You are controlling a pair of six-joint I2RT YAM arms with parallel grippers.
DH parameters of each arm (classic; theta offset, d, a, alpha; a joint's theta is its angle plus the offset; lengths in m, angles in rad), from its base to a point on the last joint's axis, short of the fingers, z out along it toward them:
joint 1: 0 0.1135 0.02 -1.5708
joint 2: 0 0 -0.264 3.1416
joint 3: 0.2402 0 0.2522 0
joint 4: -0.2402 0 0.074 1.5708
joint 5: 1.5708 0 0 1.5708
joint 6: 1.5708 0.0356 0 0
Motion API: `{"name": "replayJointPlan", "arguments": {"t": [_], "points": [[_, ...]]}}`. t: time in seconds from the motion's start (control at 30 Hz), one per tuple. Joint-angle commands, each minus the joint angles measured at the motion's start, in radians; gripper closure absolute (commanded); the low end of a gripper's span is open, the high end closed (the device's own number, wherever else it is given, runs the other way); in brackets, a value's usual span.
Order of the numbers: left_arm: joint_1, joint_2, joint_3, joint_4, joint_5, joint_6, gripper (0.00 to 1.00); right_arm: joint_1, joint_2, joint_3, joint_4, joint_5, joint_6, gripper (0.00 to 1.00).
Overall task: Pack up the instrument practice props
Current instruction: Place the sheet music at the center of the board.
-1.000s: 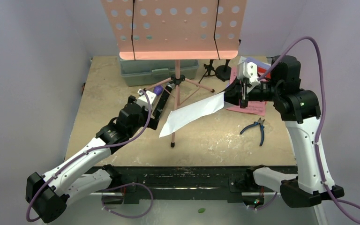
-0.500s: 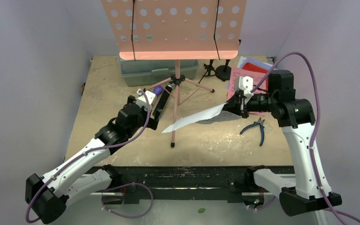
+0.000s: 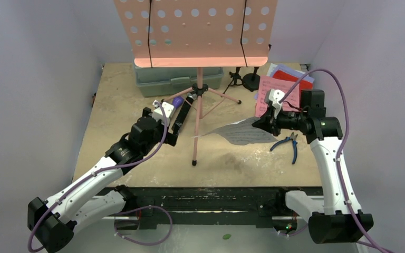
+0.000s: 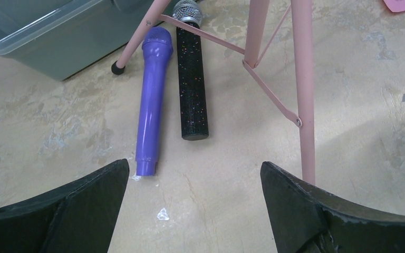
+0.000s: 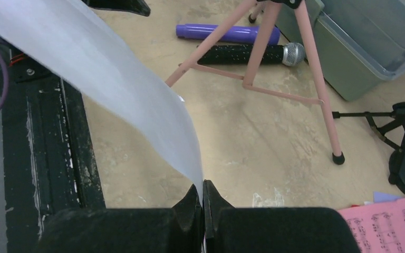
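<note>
Packing looks barely begun: the pink tripod (image 3: 198, 105) stands upright mid-bench w/ its perforated tray (image 3: 198, 31) up. The purple mic (image 4: 152, 100) & black mic (image 4: 192, 84) lie side by side left of centre, just in front of the grey-green case (image 3: 179, 79); the mic mounts (image 3: 242, 79) sit at the far edge and pink/red pages (image 3: 285, 84) near the far right corner. The right gripper (image 5: 202, 191), fingers pressed together, pinches one white sheet (image 5: 111, 79) by its edge, forearm low & pointing left, the sheet reaching toward the tripod pole. The left gripper (image 4: 195, 205), spread wide & holding nothing, hovers tilted down over the mics' butt ends.
</note>
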Motion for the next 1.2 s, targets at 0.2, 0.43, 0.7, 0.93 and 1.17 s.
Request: {"name": "replayJointPlan", "arguments": {"t": [0.2,0.43,0.7,0.93,1.17], "points": [[0.005,-0.019,0.004,0.019,0.01,0.005,0.05,-0.222,0.038,-0.136,0.299,-0.072,0.18,1.0],[0.005,-0.023,0.006,0.018,0.013,0.006,0.05,-0.293,0.135,-0.147,0.437,0.077,0.272,1.0],[0.005,-0.036,0.006,0.017,0.019,0.006,0.05,-0.325,0.248,-0.156,0.635,0.271,0.375,1.0],[0.004,-0.044,0.006,0.016,0.027,0.007,0.05,-0.33,0.401,-0.123,0.76,0.47,0.431,1.0],[0.005,-0.051,0.006,0.015,0.032,0.003,0.05,-0.33,0.525,-0.119,0.933,0.713,0.509,1.0]]}}
